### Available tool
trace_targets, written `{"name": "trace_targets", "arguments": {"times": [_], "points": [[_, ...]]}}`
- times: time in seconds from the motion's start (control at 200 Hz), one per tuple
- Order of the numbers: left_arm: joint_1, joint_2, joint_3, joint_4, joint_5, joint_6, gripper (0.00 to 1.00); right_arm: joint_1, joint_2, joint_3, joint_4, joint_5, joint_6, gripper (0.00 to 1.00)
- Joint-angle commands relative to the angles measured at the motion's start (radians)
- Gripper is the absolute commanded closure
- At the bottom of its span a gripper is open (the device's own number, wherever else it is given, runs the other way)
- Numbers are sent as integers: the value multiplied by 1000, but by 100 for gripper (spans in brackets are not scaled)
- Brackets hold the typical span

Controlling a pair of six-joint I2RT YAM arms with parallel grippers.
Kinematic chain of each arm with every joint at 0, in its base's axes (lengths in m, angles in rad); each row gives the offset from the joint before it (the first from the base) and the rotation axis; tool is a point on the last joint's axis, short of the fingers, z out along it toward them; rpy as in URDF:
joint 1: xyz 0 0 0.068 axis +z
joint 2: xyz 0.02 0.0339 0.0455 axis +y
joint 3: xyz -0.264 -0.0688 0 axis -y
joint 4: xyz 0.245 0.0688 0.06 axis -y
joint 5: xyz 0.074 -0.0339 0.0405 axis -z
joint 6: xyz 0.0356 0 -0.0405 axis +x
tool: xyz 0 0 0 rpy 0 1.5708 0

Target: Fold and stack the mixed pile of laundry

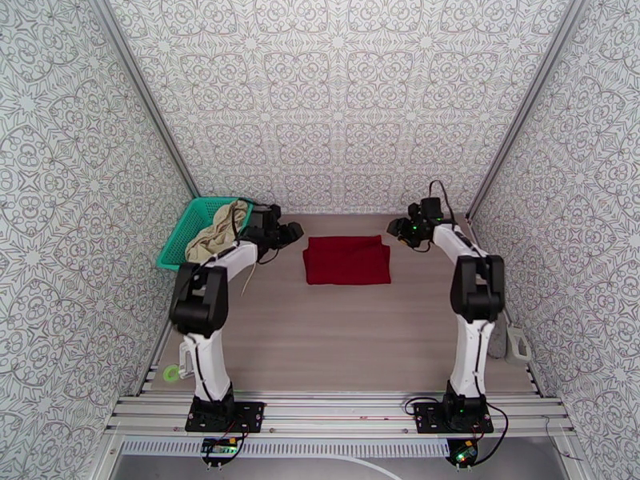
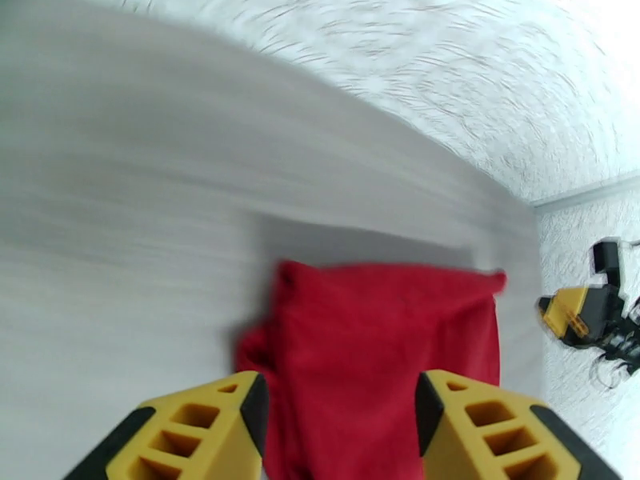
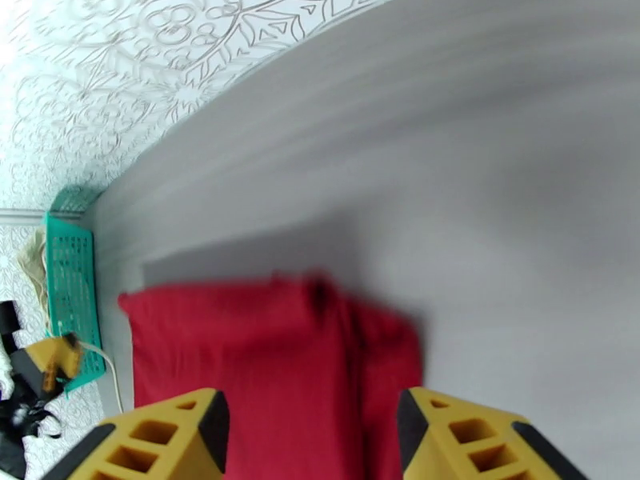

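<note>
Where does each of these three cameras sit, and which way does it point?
Top external: high behind the left arm and right arm, looking down at the table and red shirt; both show.
Left wrist: on the left arm, facing right across the shirt; left gripper at bottom.
Right wrist: on the right arm, facing left toward the teal basket; right gripper at bottom.
Shared: each wrist view catches the shirt and the other gripper.

2 garments: 1 dark red folded cloth shirt [image 1: 347, 260] and 1 cream-beige crumpled cloth garment [image 1: 214, 234]. 1 teal plastic mesh basket [image 1: 181, 232]. 2 white-and-black robot arms, left arm [image 1: 210, 298] and right arm [image 1: 476, 290]. 2 yellow-fingered grippers, left gripper [image 1: 290, 232] and right gripper [image 1: 396, 227].
</note>
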Motion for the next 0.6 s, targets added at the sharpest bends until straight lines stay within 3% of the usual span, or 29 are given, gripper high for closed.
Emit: {"name": "trace_targets", "arguments": {"times": [0.0, 0.105, 0.23, 0.405, 0.595], "points": [[-170, -48, 46, -253, -94, 334, 50, -41, -119, -220, 16, 24, 27, 41], [-304, -10, 101, -315, -141, 516, 52, -95, -219, -415, 88, -35, 66, 42], [-428, 90, 204, -345, -165, 647, 48, -144, -304, -526, 62, -26, 49, 43], [-549, 277, 404, -408, -254, 737, 36, -203, -390, -613, 51, -38, 47, 44], [-606, 482, 610, -467, -339, 758, 24, -209, -415, -639, 40, -71, 31, 44]]}}
